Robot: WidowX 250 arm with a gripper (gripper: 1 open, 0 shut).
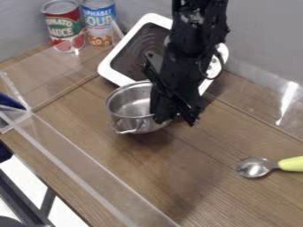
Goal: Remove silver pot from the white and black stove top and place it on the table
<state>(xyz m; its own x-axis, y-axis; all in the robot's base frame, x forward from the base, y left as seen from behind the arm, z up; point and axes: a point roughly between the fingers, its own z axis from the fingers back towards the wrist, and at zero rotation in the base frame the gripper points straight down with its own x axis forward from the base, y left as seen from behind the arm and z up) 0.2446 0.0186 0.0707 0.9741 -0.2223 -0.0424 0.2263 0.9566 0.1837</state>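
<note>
The silver pot [134,108] is off the stove top [128,51], just in front of its near edge, low over the brown table [225,124] and a little tilted. My black gripper [165,113] comes almost straight down onto the pot's right rim, with the fingers together on that thin rim. The arm hides the rim's right side and part of the stove's button panel. I cannot tell whether the pot's base touches the wood.
Two labelled food cans [62,25] [98,19] stand at the back left beyond the stove. A spoon with a yellow handle [268,166] lies at the right. A clear plastic wall [48,142] runs along the table's near-left side, with a blue object [10,111] at the left edge.
</note>
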